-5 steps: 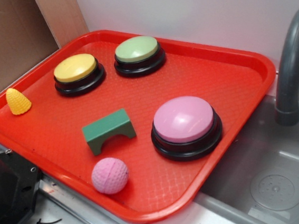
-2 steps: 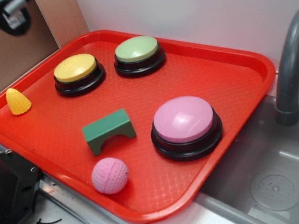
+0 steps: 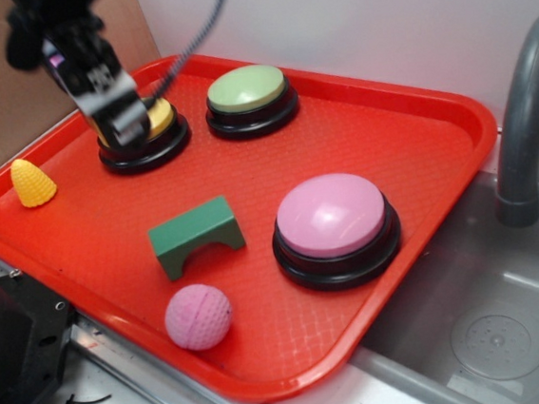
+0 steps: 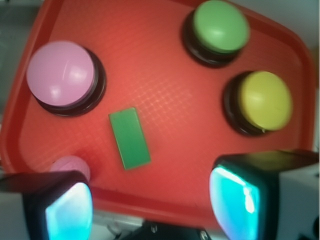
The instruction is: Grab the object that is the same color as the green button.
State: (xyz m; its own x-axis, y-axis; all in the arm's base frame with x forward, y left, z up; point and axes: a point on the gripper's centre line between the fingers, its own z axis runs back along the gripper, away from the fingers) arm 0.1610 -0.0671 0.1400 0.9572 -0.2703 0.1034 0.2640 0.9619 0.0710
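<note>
Exterior: we log a red tray [image 3: 412,93] holding the green block [image 3: 194,233] at its middle, apart from the green button [image 3: 249,93], yellow button [image 3: 153,137], pink button [image 3: 334,224], pink ball [image 3: 197,316] and corn cone [image 3: 32,182]; the gripper [image 3: 112,107] hangs over the yellow button, nothing in it. Wrist: we see the block [image 4: 129,138] lying flat between the parted fingers [image 4: 240,197], untouched.

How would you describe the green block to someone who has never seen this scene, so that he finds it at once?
Look at the red tray beside the sink. Near its middle, left of the big pink button and just behind the pink ball, stands the green block. It is the only dark green, angular thing there, shaped like a small bridge with an arch cut underneath.
</note>
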